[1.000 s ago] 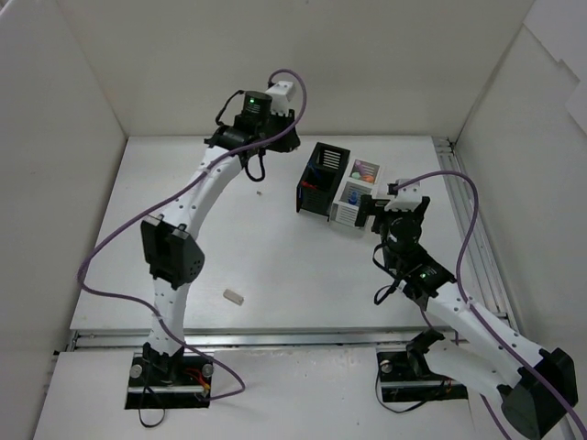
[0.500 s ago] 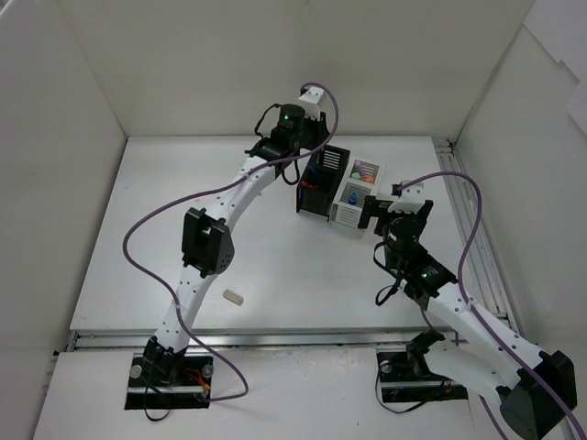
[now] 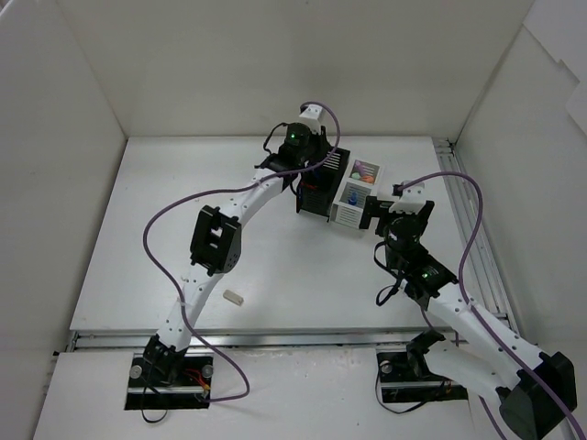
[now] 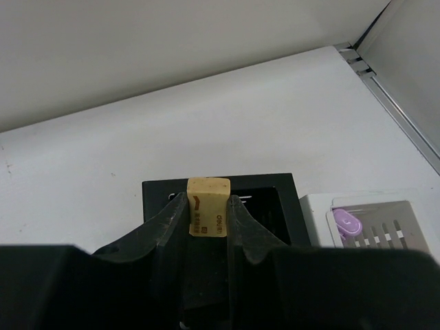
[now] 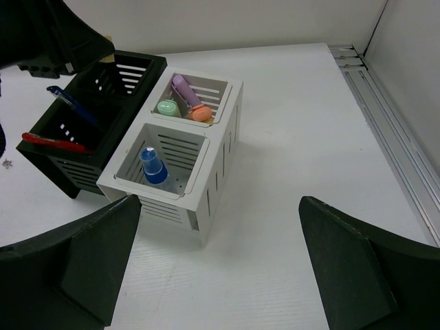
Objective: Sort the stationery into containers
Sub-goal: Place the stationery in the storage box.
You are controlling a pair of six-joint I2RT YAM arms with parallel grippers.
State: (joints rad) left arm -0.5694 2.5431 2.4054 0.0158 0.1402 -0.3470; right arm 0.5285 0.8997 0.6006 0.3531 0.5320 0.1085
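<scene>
Top view, centre: black box [image 3: 323, 174] and white box [image 3: 357, 195] are seen touching; a white eraser [image 3: 234, 297] lies lower left.

Left wrist view: a beige eraser [image 4: 209, 194] is clamped by the left gripper [image 4: 207, 207] above the black box [image 4: 283, 184].

Right wrist view: the right gripper [image 5: 227, 268] is spread wide. A blue pen [image 5: 69, 103] and red pen [image 5: 51, 143] are shown in the black box [image 5: 69, 182], a blue-capped tube [image 5: 154, 165] and light purple marker [image 5: 184, 89] in the white box [image 5: 213, 172].

The eraser [image 4: 208, 206] looks matt and rubbery; the black box [image 5: 69, 173] and white box [image 5: 220, 144] smooth plastic; the table [image 5: 295, 172] matt white.

A small beige rubber eraser block [image 4: 208, 205], printed red and black, is seen between the pincer's black fingers [image 4: 169, 221].
</scene>
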